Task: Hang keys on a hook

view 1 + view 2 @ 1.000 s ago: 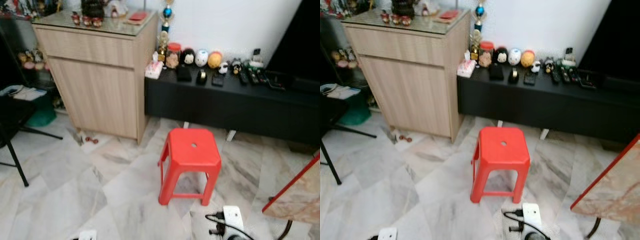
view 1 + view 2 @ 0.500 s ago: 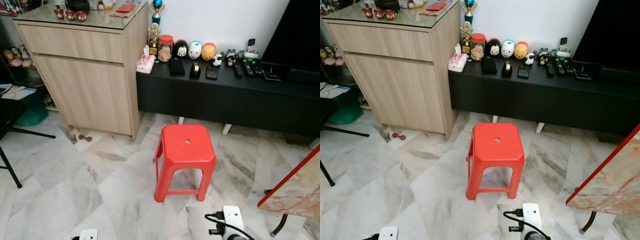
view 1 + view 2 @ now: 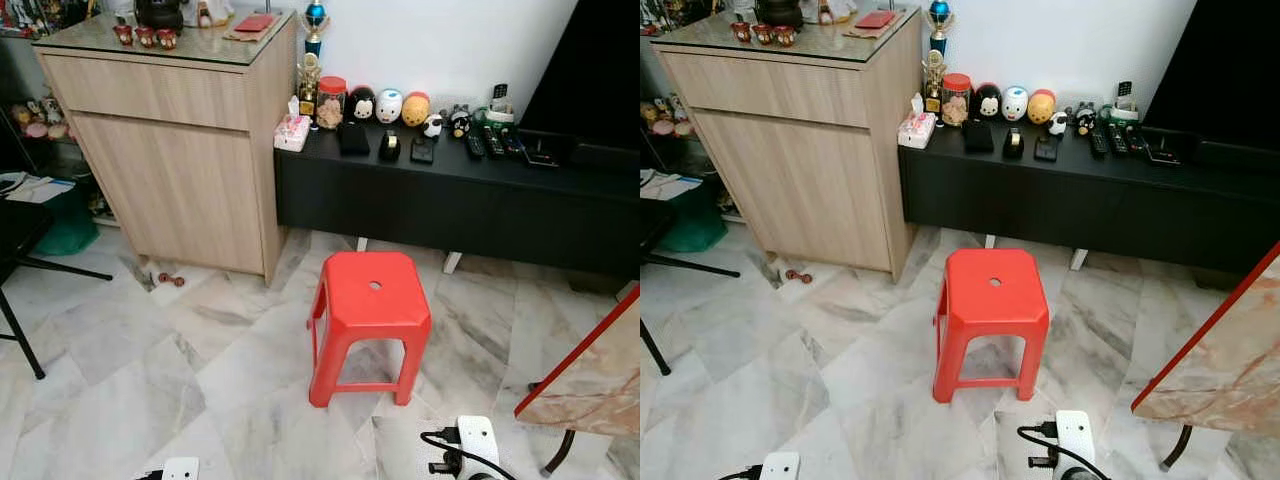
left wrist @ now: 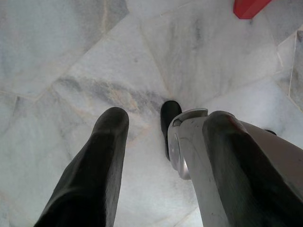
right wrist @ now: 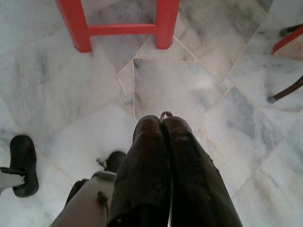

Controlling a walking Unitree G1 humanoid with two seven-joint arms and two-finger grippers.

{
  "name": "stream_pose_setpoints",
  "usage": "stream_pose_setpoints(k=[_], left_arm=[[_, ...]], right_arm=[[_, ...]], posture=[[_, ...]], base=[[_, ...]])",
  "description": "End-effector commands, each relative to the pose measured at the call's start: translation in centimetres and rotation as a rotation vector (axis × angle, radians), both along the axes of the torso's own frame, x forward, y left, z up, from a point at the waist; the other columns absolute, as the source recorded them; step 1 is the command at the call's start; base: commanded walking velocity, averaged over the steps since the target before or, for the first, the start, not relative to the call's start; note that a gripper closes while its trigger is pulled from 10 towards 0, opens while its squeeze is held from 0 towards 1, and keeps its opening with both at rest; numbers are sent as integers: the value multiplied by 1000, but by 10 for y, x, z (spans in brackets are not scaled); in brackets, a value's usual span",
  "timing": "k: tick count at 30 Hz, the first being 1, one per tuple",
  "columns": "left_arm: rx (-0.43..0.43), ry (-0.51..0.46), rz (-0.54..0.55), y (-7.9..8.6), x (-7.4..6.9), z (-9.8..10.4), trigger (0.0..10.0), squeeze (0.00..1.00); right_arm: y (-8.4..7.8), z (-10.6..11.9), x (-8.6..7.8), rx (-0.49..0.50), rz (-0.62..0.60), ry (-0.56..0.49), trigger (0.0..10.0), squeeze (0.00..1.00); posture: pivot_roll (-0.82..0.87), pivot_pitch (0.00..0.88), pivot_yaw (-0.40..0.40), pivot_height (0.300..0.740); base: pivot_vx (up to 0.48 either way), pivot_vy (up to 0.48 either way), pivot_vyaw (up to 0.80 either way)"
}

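In the right wrist view my right gripper (image 5: 164, 122) hangs over the marble floor with its two black fingers (image 5: 147, 156) pressed together. A small metal key ring (image 5: 165, 114) pokes out at their tips; the keys themselves are hidden. My left gripper (image 4: 168, 118) hangs beside my leg. One black finger (image 4: 102, 156) stands well apart from the other, with nothing between them. I can make out no hook.
A red plastic stool (image 3: 371, 300) stands on the floor ahead. Behind it is a low black bench (image 3: 450, 200) lined with figurines and remotes, and a wooden cabinet (image 3: 180, 150) to its left. Parts of my own arms show below. A red-edged marble table (image 3: 600, 380) juts in at right.
The head camera has shifted and the picture has sharpened; the stool and furniture stand where they were.
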State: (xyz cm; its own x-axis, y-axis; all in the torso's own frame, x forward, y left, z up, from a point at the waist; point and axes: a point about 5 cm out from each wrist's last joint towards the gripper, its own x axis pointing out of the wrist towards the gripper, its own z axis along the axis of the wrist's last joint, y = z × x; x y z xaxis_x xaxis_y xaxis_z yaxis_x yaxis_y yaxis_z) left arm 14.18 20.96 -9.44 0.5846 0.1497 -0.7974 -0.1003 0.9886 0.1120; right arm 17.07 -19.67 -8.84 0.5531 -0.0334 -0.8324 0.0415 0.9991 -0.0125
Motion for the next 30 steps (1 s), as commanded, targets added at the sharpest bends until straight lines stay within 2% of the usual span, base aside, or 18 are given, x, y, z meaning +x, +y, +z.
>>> stream_pose_setpoints(k=[1,5,13,18,25,30], left_arm=[[-23,32,-8,-8,-7,-4,10000,0],[-23,30,-17,-7,-7,-4,10000,0],[-16,42,-14,6,-17,-5,10000,0],[-17,43,-16,7,-17,-4,10000,0],[-21,47,-24,2,-15,-5,10000,0],[-22,67,-24,1,-20,-7,10000,0]], right_arm=[[-3,1,0,-11,-1,-2,10000,0],[1,-1,-2,-11,-4,1,10000,0],[8,-1,0,-5,3,-2,10000,0],[4,5,12,-16,-1,-28,10000,0],[0,6,13,-23,-12,-37,10000,0],[2,7,16,-22,-10,-43,10000,0]], posture=[[44,0,-99,740],[44,0,-99,740],[43,0,-99,740],[45,0,-98,740],[43,0,-96,740],[45,0,-96,740]], base=[[0,0,0],[0,-304,0],[0,-336,0],[0,-339,0],[0,-344,0],[0,-346,0]])
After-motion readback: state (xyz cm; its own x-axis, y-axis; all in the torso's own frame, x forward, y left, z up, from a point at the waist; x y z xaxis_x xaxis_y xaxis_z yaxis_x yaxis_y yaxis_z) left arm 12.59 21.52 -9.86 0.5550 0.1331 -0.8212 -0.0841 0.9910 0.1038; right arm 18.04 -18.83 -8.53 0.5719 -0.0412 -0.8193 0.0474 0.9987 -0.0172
